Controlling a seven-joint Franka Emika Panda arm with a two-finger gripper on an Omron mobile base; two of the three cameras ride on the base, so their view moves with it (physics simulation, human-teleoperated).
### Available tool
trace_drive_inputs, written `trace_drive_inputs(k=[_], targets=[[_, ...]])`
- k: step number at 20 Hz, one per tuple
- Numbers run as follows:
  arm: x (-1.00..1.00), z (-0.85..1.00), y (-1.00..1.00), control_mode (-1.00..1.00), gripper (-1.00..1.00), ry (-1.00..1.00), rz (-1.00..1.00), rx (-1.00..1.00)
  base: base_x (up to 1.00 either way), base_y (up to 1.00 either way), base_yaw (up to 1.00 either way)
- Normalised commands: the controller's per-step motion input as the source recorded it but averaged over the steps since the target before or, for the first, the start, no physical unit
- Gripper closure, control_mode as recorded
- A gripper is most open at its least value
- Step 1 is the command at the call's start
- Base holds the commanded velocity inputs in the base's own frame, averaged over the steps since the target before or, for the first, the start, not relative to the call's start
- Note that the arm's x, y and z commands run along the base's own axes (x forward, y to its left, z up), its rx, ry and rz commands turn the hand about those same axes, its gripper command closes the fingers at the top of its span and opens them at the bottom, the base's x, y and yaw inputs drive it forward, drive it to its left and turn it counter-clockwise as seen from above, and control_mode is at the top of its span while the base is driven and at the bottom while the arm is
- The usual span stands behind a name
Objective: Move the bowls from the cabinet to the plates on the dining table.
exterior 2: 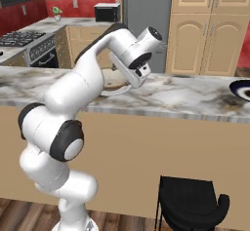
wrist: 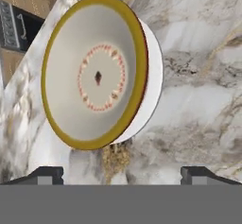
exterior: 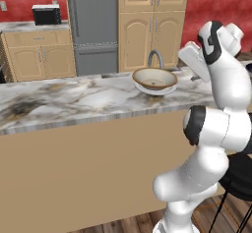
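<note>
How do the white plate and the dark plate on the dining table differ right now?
The white plate carries the wide cream bowl; the dark plate shows no bowl on its visible part. The white plate sits by the open gripper; the dark plate lies far along the table's right, cut off by the picture's edge. Both rest flat on the marble.

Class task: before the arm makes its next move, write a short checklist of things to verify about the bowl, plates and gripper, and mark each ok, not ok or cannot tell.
1. Wide bowl sits on white plate: ok.
2. Gripper open, apart from the bowl: ok.
3. Bowl upright on dining table: ok.
4. Dark plate holds a bowl: not ok.
5. Second bowl's whereabouts: cannot tell.
</note>
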Motion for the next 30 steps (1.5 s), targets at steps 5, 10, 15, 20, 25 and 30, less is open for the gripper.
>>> trace_drive_inputs(k=[5, 10, 15, 20, 25, 30], targets=[[-0.94, 0.0, -0.02, -1.0, -1.0, 0.0, -0.08, -0.05, 0.0, 0.0, 0.0], [-0.82, 0.01, 0.1, -1.0, -1.0, 0.0, -0.03, -0.1, 0.0, 0.0, 0.0], [-0.83, 0.0, 0.48, -1.0, -1.0, 0.0, 0.0, -0.12, 0.0, 0.0, 0.0], [-0.73, 0.06, 0.56, -1.0, -1.0, 0.0, 0.0, -0.12, 0.0, 0.0, 0.0], [-0.7, 0.01, 0.42, -1.0, -1.0, 0.0, 0.0, -0.11, 0.0, 0.0, 0.0], [-0.85, 0.02, 0.13, -1.0, -1.0, 0.0, 0.01, -0.1, 0.0, 0.0, 0.0]])
